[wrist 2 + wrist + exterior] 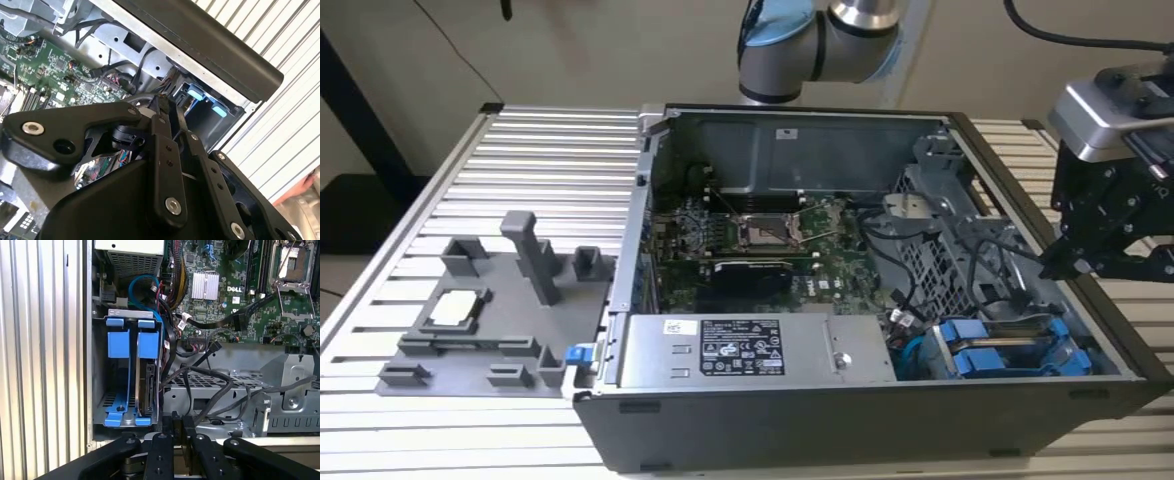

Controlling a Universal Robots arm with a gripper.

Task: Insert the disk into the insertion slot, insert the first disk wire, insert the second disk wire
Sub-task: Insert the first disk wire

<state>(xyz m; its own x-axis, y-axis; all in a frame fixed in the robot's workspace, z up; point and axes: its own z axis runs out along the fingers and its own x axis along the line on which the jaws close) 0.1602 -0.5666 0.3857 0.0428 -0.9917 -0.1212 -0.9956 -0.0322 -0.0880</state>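
The disk (147, 385), a metal drive in a blue carrier, stands on edge in the drive bay (100, 390) of the open computer case, beside another blue carrier (118, 342). In the exterior view the blue carriers (1001, 350) sit at the case's near corner on that view's right. My gripper (181, 422) hangs over the case wall by the bay, its black fingers (161, 107) slightly apart, most likely with something held between them. In the exterior view the gripper (1061, 265) hovers over the case's right rim. Black cables (200, 347) lie loose beside the bay; which ones are the disk wires I cannot tell.
The motherboard (761, 235) and the power supply (747, 350) fill the case. A metal cage (280, 390) draped with cables lies beside the bay. On the slatted table (547, 150), at the exterior view's left, a grey fixture (520, 300) holds a chip (458, 305).
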